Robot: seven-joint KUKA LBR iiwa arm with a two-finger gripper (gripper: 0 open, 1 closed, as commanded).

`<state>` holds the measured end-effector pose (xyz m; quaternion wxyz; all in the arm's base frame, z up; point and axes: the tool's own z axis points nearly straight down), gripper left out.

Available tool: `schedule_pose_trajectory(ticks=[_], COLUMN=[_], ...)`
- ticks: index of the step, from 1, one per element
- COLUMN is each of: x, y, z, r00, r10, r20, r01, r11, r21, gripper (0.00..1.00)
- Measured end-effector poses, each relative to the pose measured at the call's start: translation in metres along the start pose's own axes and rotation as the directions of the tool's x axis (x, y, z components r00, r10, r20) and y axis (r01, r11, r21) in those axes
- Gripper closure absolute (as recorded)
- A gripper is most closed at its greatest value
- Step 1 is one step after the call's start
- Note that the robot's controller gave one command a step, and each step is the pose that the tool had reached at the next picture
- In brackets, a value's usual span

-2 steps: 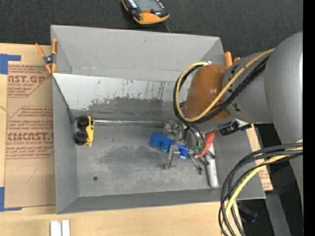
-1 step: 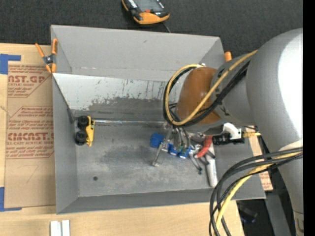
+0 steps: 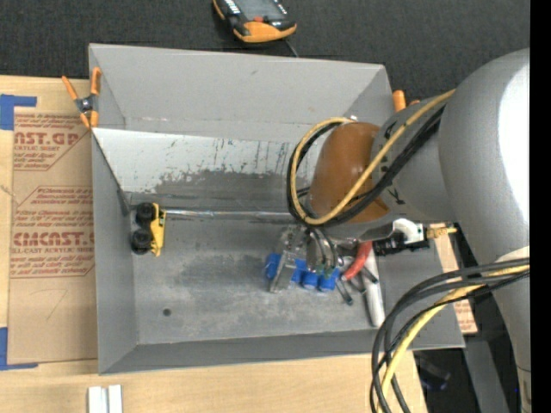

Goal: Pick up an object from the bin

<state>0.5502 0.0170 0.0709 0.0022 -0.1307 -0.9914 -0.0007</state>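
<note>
My gripper (image 3: 303,255) is low over the bin floor at the right of middle, under the arm's brown wrist cover. Right beneath it lies a small cluster of blue pieces (image 3: 303,276), with one blue piece (image 3: 272,267) sticking out to the left. The gripper's metal parts touch or overlap this cluster; I cannot make out whether anything is held. A red-handled tool (image 3: 359,261) lies just right of the cluster, partly hidden by the arm. A white pen-like stick (image 3: 374,303) lies by the bin's right wall.
A yellow toy car with black wheels (image 3: 148,228) sits at the far left of the bin floor, close to the left wall. Bare grey floor lies between it and the blue cluster. The arm and its cables cover the bin's right side.
</note>
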Motion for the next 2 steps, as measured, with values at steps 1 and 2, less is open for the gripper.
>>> schedule_pose_trajectory(ticks=[1, 2], x=[0.000, 0.003], y=[0.000, -0.001], z=[0.000, -0.036], r00=[1.000, 1.000], r10=[0.000, 0.000], r20=[0.000, -0.010], r01=[0.000, 0.000], r11=[1.000, 1.000], r21=[0.000, 0.002], gripper=[1.00, 1.00])
